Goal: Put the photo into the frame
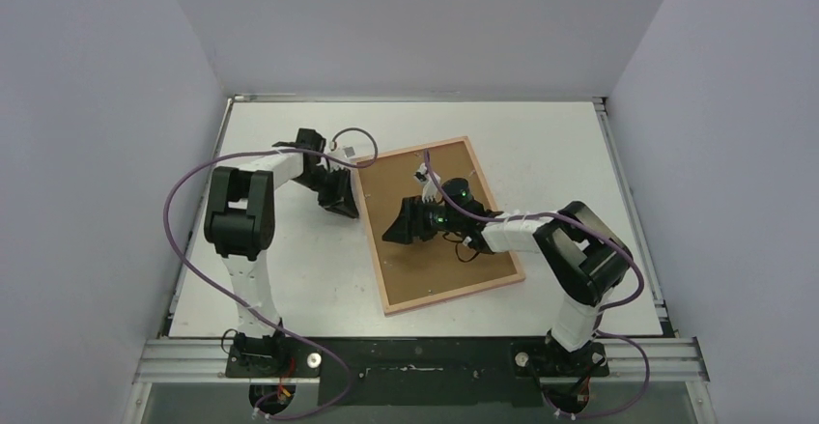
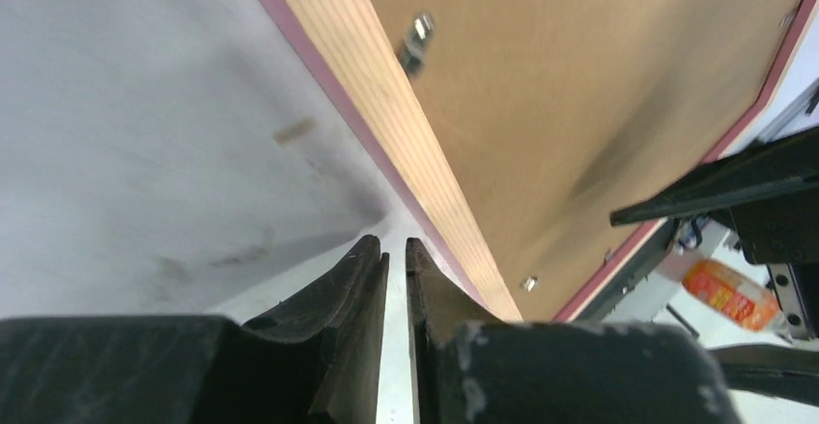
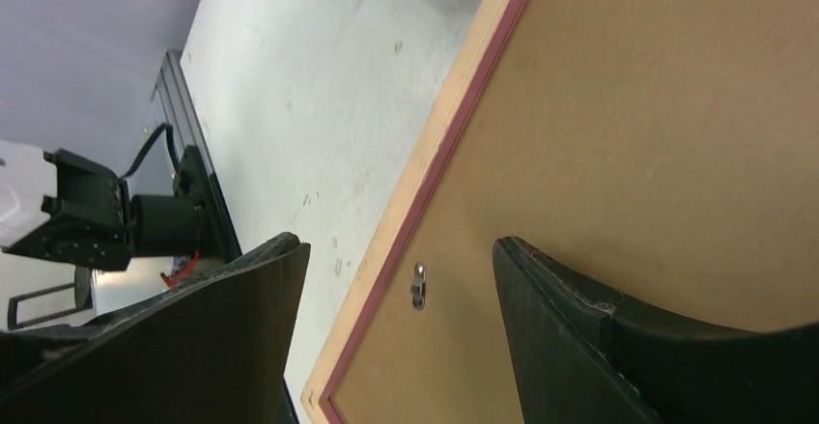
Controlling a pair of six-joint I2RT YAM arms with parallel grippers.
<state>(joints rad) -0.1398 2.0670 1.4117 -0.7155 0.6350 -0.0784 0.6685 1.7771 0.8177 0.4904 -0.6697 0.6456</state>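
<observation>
I'm seeing backing panel (image 1: 435, 274) filling the frame (image 3: 430, 163), left end effector (image 2: 394, 248) pointing at its rim, pressed together, right end effector (image 3: 398, 245) hovering spread over the panel

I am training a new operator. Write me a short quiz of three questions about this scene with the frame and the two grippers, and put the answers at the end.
1. True or false: the brown backing panel faces up inside the frame.
2. Where is the left gripper? A: over the backing panel. B: beside the frame, over the table. C: clamped on the frame's border.
3. Fill in the word: in its wrist view, the right gripper, jaws open, shows a small metal ____ between its fingers.

Key
1. True.
2. B.
3. clip, fixed at the panel's edge by the border.
</observation>
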